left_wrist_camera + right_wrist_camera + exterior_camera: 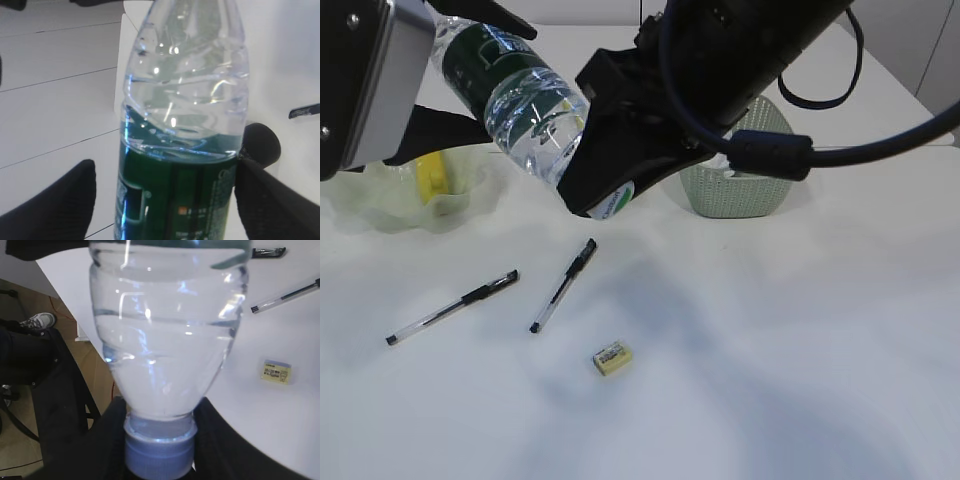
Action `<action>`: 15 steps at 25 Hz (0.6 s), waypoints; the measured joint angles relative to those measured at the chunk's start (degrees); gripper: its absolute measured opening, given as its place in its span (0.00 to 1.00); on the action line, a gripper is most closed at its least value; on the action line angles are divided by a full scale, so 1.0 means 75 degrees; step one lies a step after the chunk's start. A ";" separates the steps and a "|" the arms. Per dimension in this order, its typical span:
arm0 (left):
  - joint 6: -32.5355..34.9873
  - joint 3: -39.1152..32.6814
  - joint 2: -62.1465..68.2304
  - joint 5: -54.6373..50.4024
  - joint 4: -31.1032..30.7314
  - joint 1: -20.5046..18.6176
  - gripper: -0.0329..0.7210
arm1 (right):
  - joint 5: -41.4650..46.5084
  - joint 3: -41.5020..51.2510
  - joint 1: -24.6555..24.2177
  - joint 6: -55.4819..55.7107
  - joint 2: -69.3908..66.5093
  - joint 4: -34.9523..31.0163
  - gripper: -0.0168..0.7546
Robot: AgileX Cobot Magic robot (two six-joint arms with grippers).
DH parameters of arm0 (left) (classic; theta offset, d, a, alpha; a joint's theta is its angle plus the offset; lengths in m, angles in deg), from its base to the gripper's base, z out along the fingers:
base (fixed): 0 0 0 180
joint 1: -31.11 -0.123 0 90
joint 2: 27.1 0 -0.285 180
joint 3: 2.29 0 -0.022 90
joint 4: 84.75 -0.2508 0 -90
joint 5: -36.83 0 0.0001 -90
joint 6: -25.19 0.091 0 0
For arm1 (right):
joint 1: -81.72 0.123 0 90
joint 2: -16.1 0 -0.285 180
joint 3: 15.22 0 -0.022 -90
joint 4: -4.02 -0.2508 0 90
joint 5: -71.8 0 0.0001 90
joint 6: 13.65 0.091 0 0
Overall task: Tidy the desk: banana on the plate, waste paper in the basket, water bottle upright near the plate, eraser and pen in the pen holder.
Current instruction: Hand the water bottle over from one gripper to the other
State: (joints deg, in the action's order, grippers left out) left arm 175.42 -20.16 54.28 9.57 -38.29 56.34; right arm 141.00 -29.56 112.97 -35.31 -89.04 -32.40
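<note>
The water bottle (525, 105) (185, 100) (165, 340) hangs tilted in the air above the desk (770, 350). My right gripper (610, 200) (160, 440) is shut on its cap. My left gripper (470, 70) (173, 150) straddles the dark green label, open, with one finger (55, 205) standing clear of the bottle. The banana (430, 175) lies in the pale green plate (380, 215) at the left. Two pens (453, 307) (563, 285) and the eraser (612, 357) (276, 371) lie on the desk. The basket (740, 185) stands behind my right arm. The pen holder is partly in view behind the bottle in the left wrist view.
A bit of white shows at the basket's rim, mostly hidden by my right arm and its cable (880, 145). The right wrist view shows the desk's edge with a chair and floor beyond. Bare tabletop stretches to the front right.
</note>
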 joint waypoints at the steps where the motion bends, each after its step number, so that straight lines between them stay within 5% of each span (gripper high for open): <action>1: 0.0000 0.0000 0.0004 -0.0003 -0.0005 0.0000 0.87 | 0.0012 0.0000 0.0000 0.0000 0.0000 -0.0051 0.34; 15: 0.0021 -0.0005 0.0372 0.0358 0.0002 0.0317 0.83 | 0.0171 -0.0307 0.0000 -0.0102 -0.0033 -0.0465 0.34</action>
State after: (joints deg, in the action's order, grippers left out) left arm 175.58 -20.19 57.07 12.25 -38.28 58.71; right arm 142.28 -31.87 112.97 -36.08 -89.29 -35.89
